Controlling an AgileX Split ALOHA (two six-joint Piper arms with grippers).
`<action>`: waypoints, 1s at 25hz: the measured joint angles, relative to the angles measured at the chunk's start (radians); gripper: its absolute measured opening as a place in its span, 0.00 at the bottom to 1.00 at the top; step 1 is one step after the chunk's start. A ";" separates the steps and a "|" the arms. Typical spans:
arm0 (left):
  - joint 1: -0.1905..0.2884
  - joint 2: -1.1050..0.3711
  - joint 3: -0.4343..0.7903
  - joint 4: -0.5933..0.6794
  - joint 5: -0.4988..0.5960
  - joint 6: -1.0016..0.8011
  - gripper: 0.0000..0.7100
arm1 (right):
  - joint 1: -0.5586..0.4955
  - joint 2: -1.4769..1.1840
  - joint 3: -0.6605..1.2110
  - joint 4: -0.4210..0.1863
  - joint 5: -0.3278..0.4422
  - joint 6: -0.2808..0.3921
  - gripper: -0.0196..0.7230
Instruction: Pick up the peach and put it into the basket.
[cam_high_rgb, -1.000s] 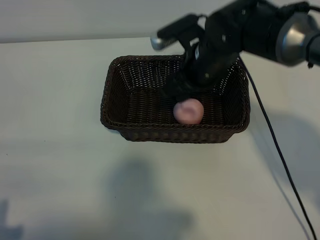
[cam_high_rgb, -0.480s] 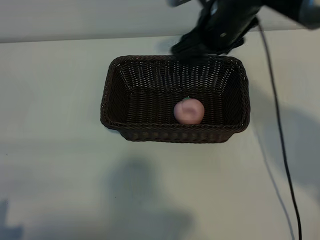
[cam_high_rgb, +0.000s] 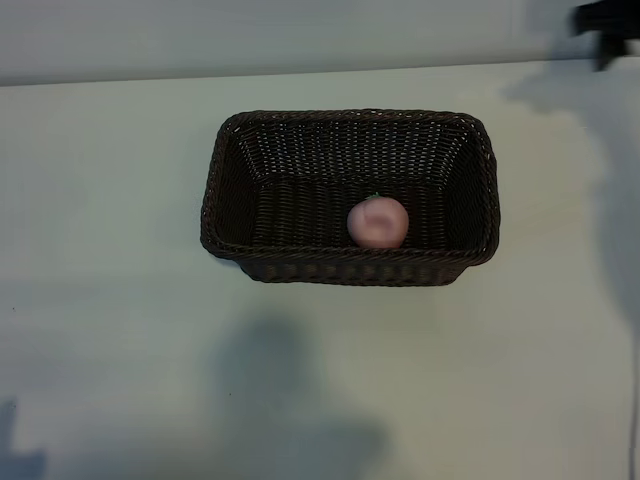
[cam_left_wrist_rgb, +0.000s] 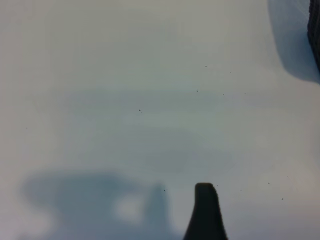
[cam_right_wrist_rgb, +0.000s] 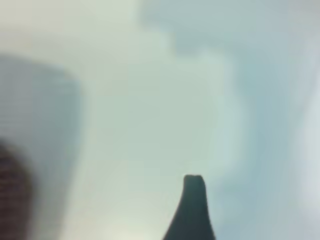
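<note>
- Left end effector hangs over bare desk, jaws apart and holding nothing; it reads as parked, since this job needs only one arm.
- Centre of the desk: the basket sits flat with its mouth up, so anything dropped in stays in.
- And there's the peach, on the basket floor against the near wall, green tip up. Task looks done!
- Far corner: the right arm is well clear of the basket. Right end effector is over bare desk; jaws apart or together, I cannot tell.
</note>
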 joint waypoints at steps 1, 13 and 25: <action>0.000 0.000 0.000 0.000 0.000 0.000 0.78 | -0.033 0.000 0.000 0.000 0.003 -0.008 0.81; 0.000 0.000 0.000 0.000 0.000 0.000 0.78 | -0.130 -0.070 0.000 0.058 0.047 -0.051 0.81; 0.000 0.000 0.000 0.000 0.000 0.000 0.78 | -0.130 -0.370 0.000 0.107 0.192 -0.067 0.81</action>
